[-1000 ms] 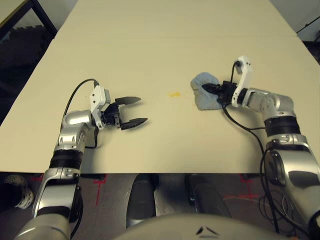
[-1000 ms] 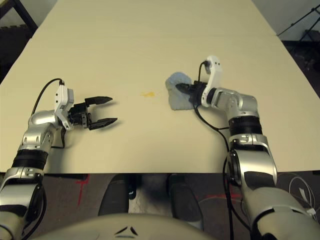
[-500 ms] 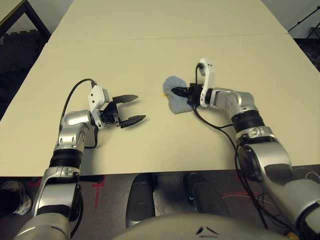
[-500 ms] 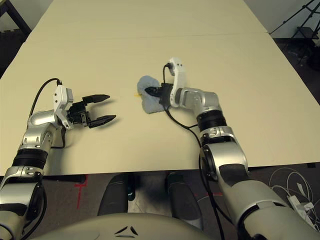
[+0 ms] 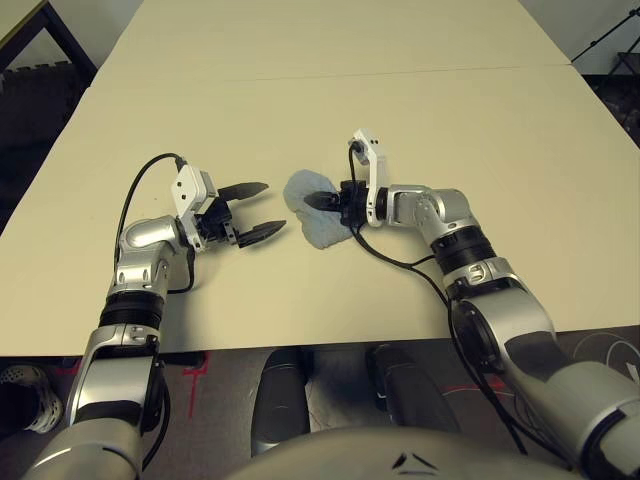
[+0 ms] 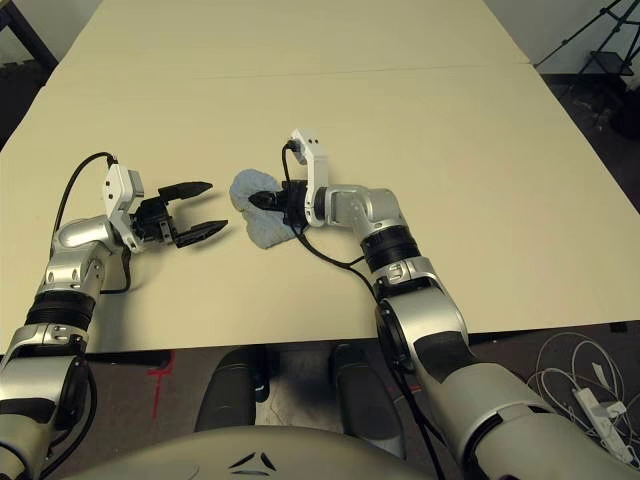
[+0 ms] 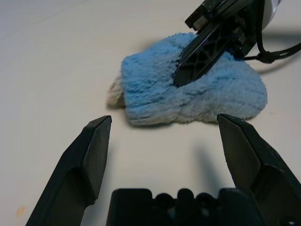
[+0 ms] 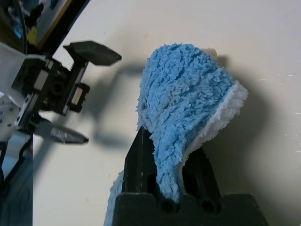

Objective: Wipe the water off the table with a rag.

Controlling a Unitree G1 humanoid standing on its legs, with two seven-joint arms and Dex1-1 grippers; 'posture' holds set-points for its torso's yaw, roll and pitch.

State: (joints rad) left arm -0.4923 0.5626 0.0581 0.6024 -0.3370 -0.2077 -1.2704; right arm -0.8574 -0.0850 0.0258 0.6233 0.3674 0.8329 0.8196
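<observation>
Rag on table, between the hands

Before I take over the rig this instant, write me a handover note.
Left gripper: open, empty, fingers toward the rag.
Right gripper: shut on the rag.
Rag: on the table, just beyond the left gripper's fingertips.
Water: small orange specks on the table near the rag; what lies under the cloth is hidden.
Done: rag gripped and down on the table.
Left: wipe up the specks, then probably lift the rag to check beneath. Watch clearance to the left gripper.
</observation>
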